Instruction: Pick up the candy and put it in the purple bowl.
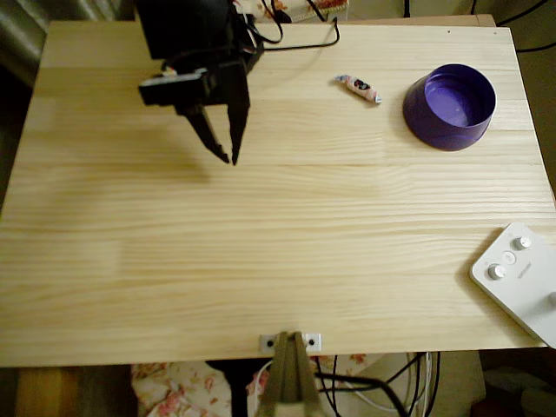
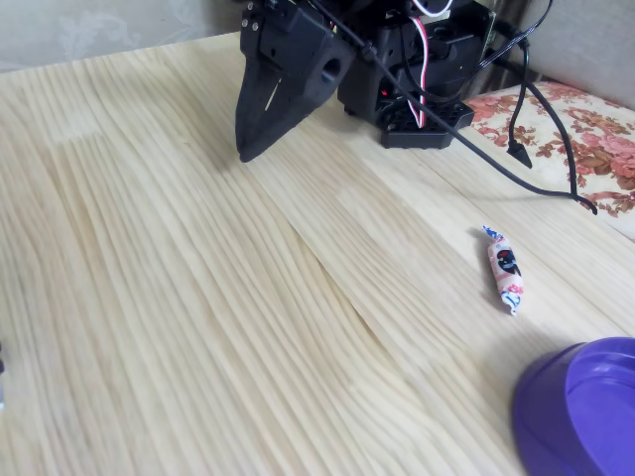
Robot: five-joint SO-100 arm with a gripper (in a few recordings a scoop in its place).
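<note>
Overall, the pale wooden table (image 1: 278, 261) carries every item. The black arm (image 1: 195, 52) stands at the far edge in the overhead view, its gripper (image 1: 229, 159) pointing down with the fingers slightly apart and nothing between them. The purple bowl (image 1: 449, 106) sits upright toward the right side of that view, apart from the arm. A white button box (image 1: 519, 276) lies at the right edge. The candy (image 1: 358, 88) lies flat on the table just left of the bowl, not touching it.
</note>
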